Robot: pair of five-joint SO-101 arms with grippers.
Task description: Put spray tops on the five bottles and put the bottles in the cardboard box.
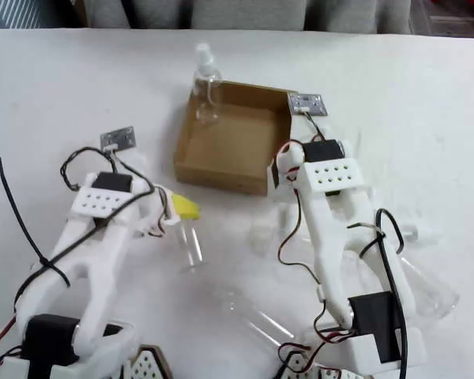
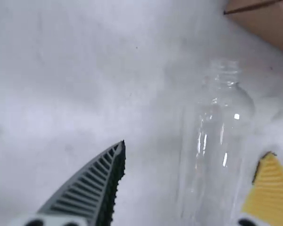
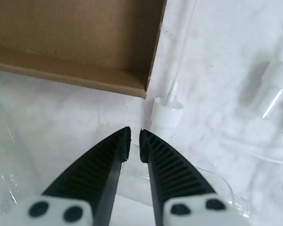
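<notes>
Two arms work a table (image 1: 55, 87) strewn with clear bottles, next to the cardboard box (image 1: 221, 172).
The left fingers (image 1: 182, 209) are spread wide with an uncapped bottle (image 2: 217, 141) between them, nearer the yellow one. The right fingers (image 3: 126, 141) are almost closed, a thin gap left, gripping nothing. Their tips are just beside a loose spray top (image 3: 167, 110) lying at the box's near corner. A capped bottle (image 1: 207, 75) stands in the box's far corner. More empty bottles (image 1: 426, 292) lie around the right arm.
</notes>
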